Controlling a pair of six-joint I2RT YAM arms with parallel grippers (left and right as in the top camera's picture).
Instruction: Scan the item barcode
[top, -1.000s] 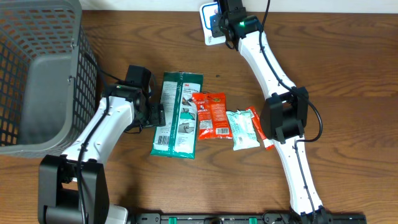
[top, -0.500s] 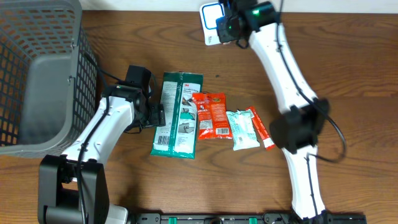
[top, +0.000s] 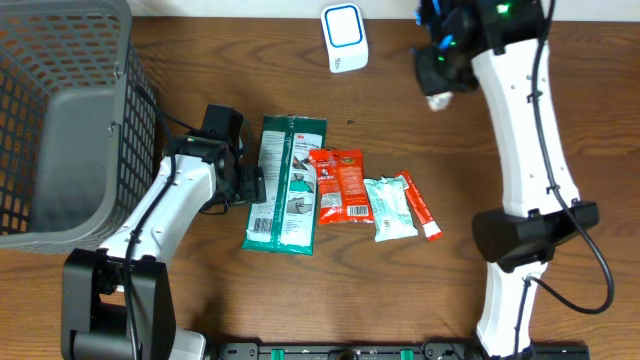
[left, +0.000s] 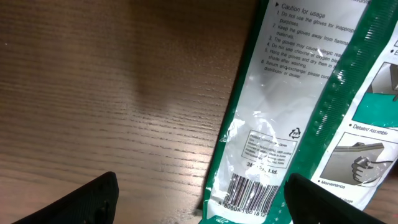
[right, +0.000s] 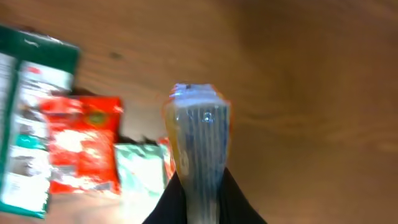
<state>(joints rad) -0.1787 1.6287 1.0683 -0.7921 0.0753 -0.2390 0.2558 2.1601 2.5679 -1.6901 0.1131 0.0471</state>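
Even bright light; right wrist view blurred; glare on green packet (left: 292, 93).

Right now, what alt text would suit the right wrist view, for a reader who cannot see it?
The right gripper, its jaws shut, holds a small packet edge-on above a wooden table. Blurred behind it on the left lie a green packet, a red packet and a pale green packet.
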